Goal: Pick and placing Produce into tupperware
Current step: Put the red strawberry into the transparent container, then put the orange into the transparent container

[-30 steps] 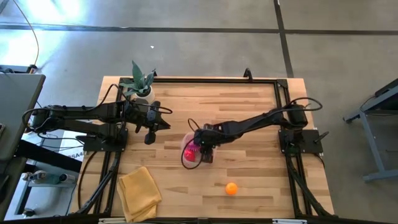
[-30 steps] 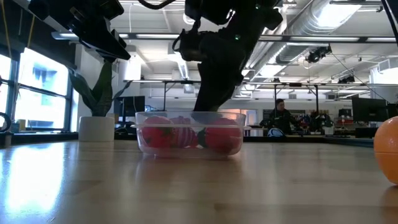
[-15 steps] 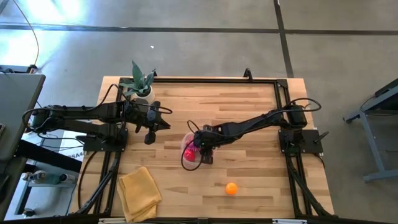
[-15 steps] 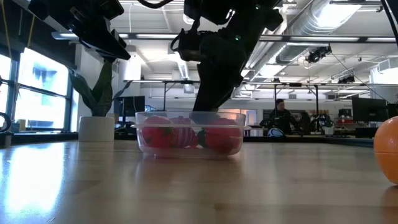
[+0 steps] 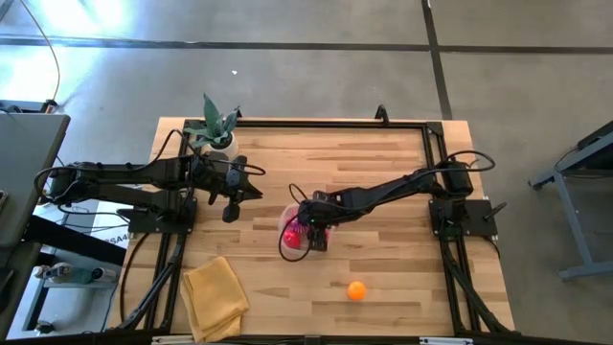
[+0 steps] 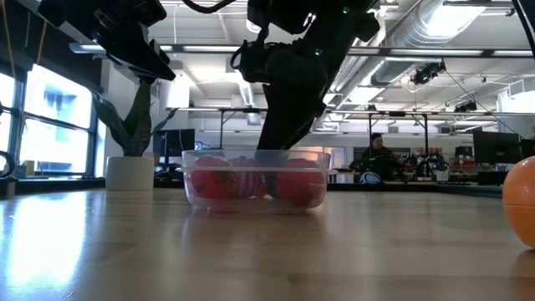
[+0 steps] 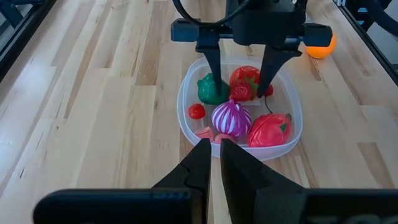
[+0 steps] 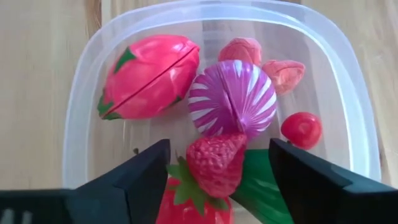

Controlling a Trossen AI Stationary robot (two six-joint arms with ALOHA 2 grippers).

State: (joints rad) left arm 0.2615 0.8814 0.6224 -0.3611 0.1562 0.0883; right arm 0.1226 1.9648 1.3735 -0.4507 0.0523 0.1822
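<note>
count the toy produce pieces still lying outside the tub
1: a small round orange toy fruit lies alone on the wooden table, nearer the front edge than the round clear plastic tub. The other pieces seen sit inside the tub; none seems hidden.

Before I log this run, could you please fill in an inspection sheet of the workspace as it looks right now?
Surface: wooden table, in a black frame.
Job's things: clear tub holds a toy strawberry, a purple striped piece, a pink-red piece, a green piece and small red ones; an orange ball lies outside on the table.
Clutter: yellow cloth at the near left; potted plant at the far left.
Grippers: right gripper open inside the tub, fingers either side of the strawberry; left gripper shut, raised short of the tub.
Cables: run along both arms.
Surroundings: a person in the room behind.
</note>
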